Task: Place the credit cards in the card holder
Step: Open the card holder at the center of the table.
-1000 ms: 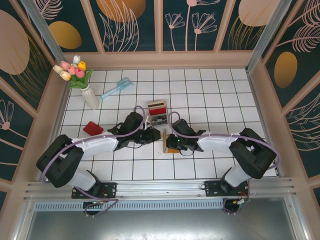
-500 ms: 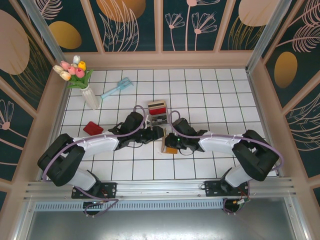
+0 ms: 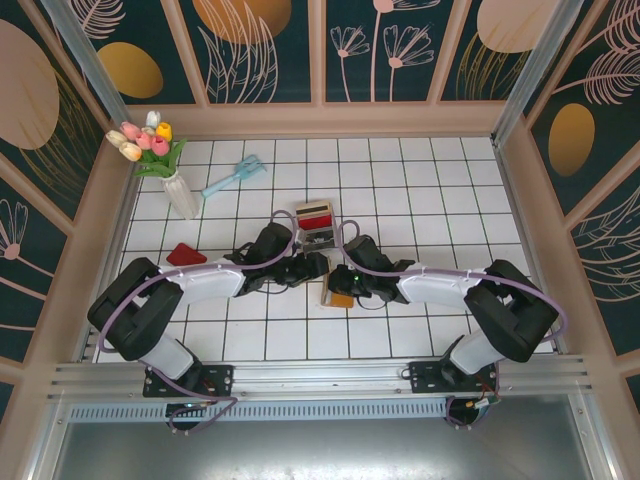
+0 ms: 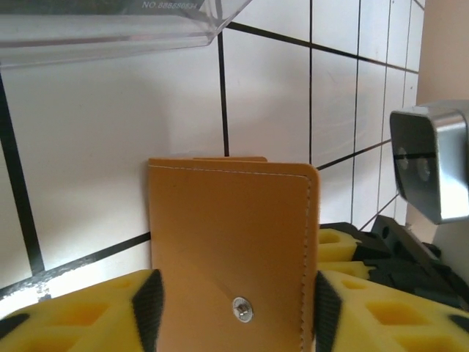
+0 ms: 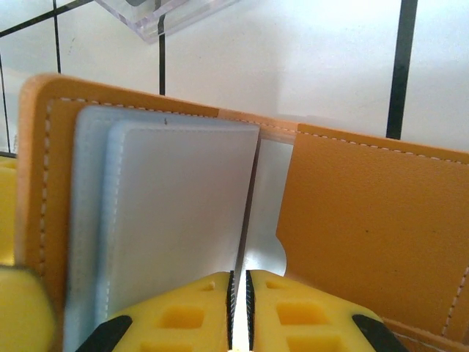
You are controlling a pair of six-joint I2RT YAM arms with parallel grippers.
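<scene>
As the left gripper [image 4: 234, 293] grips, the card holder [image 4: 227, 220] spans its pads [image 4: 152, 301].

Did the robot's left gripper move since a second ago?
Yes. The left gripper slid a little right, closer to the orange-brown leather wallet, below the fixed clear plastic tray.

Tray [image 4: 102, 26], just above the wallet [image 4: 231, 249] in left wrist view: small pale print along its clear wall reads "NO.8888", trailing digits too blurred to read.

Tiled table [image 3: 420, 190], vase [image 3: 182, 196], red card [image 3: 186, 255], clr tray [image 3: 318, 240]
</scene>
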